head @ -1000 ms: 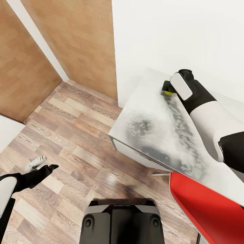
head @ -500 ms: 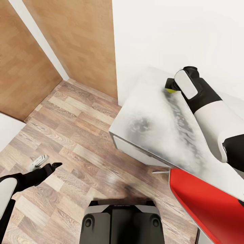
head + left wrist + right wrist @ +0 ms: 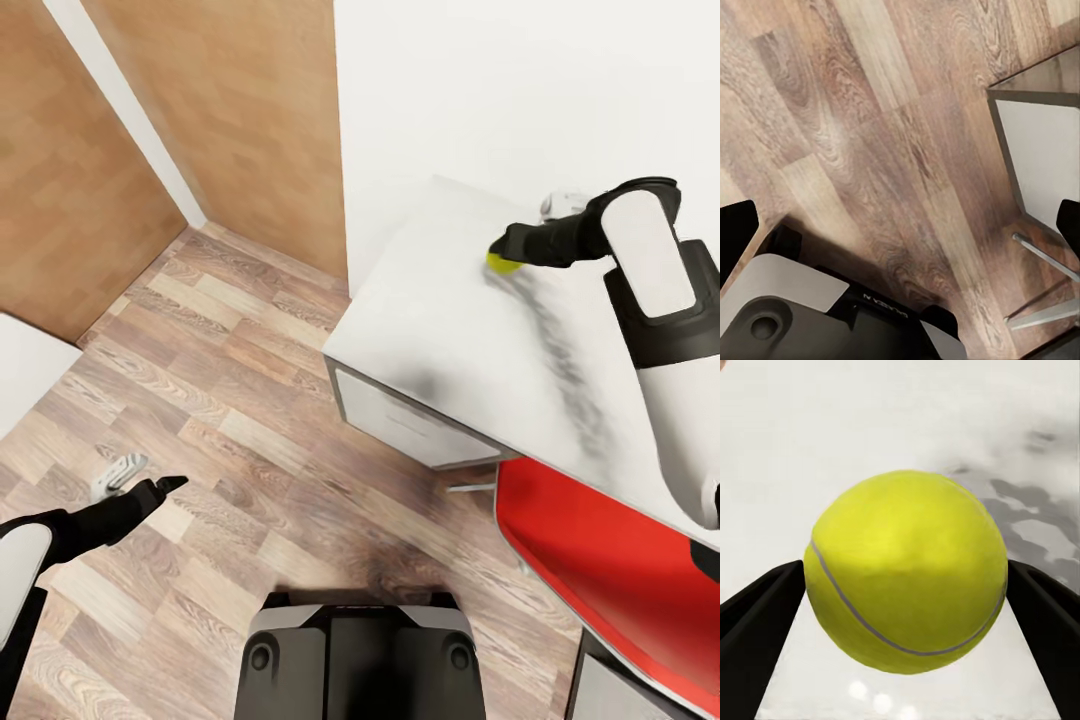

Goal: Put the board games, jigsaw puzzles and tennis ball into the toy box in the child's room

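The tennis ball (image 3: 906, 570), small and yellow-green, sits between the two black fingers (image 3: 761, 615) of my right gripper (image 3: 904, 592), which press on both its sides. In the head view the tennis ball (image 3: 497, 263) is at the tip of my right gripper (image 3: 503, 249), just over the far part of the table (image 3: 430, 330), whose top is light grey. My left gripper (image 3: 155, 473) hangs low over the wood floor at the left, open with nothing between its fingers. The left wrist view looks down on the floor past that open gripper (image 3: 900, 229).
A red chair (image 3: 600, 570) stands tucked at the table's near right side. White drawer fronts (image 3: 400, 425) face the floor. Wooden wardrobe doors (image 3: 250, 120) and a white wall close the far side. My dark base (image 3: 360, 655) is at the bottom, with open floor to the left.
My right forearm has swung right and upward while its gripper stays on the ball near the table's far edge. The head view has shifted slightly. The left arm has hardly moved.
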Robot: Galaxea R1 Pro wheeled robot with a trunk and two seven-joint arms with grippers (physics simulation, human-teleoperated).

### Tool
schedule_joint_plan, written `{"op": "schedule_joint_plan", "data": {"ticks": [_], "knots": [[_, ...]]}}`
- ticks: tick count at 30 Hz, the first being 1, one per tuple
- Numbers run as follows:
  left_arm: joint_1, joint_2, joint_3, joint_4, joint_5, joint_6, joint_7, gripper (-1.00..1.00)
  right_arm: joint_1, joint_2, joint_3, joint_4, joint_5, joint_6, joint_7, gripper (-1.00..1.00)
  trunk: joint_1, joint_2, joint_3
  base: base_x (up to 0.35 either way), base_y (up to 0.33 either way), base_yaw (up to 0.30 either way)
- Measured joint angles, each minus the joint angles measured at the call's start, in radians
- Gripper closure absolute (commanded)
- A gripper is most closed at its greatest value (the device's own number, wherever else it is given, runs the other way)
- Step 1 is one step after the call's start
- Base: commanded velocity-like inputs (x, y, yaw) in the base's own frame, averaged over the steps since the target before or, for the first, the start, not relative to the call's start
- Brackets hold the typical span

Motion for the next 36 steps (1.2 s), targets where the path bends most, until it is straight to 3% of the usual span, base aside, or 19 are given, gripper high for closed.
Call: {"op": "schedule_joint_plan", "data": {"ticks": [3,4,9,10,16,17,22,26,30,31,36], "knots": [[-0.001,-0.006,0.0,-0.001,0.0,0.0,-0.002,-1.0,0.025,-0.04,-0.008,-0.088,-0.055,0.012,-0.003,1.0,0.0,0.0,0.002,-0.035,0.0,0.043],[-0.001,-0.006,0.0,-0.001,0.0,0.0,-0.002,-1.0,0.025,-0.04,-0.008,-0.089,-0.056,0.012,-0.003,1.0,0.0,0.0,0.003,-0.026,0.0,0.054],[-0.004,-0.017,0.0,-0.003,0.001,-0.001,-0.004,-1.0,0.05,-0.092,-0.016,-0.169,-0.167,0.012,-0.004,1.0,0.0,0.0,0.01,-0.014,0.0,0.068],[-0.004,-0.017,0.0,-0.003,0.001,0.0,-0.004,-1.0,0.05,-0.092,-0.016,-0.169,-0.168,0.012,-0.004,1.0,0.0,0.0,0.011,-0.008,0.0,0.075],[-0.007,-0.039,-0.011,-0.023,0.01,0.0,-0.006,-1.0,0.06,-0.182,-0.018,-0.25,-0.351,0.012,-0.007,1.0,0.0,0.0,0.02,-0.004,0.0,0.077],[-0.007,-0.039,-0.011,-0.023,0.009,0.001,-0.006,-1.0,0.06,-0.182,-0.018,-0.25,-0.353,0.012,-0.007,1.0,0.0,0.0,0.021,-0.002,0.0,0.069],[-0.024,-0.071,-0.032,-0.038,0.048,0.003,-0.034,-1.0,0.063,-0.247,-0.01,-0.284,-0.479,0.012,-0.019,1.0,0.0,0.0,0.029,-0.001,0.0,0.04],[-0.04,-0.104,-0.061,-0.041,0.073,0.004,-0.047,-1.0,0.078,-0.267,-0.008,-0.297,-0.516,0.012,-0.024,1.0,0.0,0.0,0.035,-0.001,0.0,0.017],[-0.072,-0.149,-0.127,-0.043,0.094,0.004,-0.054,-1.0,0.11,-0.287,-0.012,-0.318,-0.539,0.012,-0.027,1.0,0.0,0.0,0.042,0.0,0.0,0.008],[-0.072,-0.15,-0.128,-0.043,0.092,0.005,-0.055,-1.0,0.11,-0.287,-0.013,-0.319,-0.54,0.012,-0.027,1.0,0.0,0.0,0.043,0.0,0.0,0.005],[-0.11,-0.203,-0.198,-0.044,0.104,0.005,-0.058,-1.0,0.127,-0.299,-0.015,-0.339,-0.551,0.012,-0.029,1.0,0.0,0.0,0.051,0.0,0.0,0.003]]}}
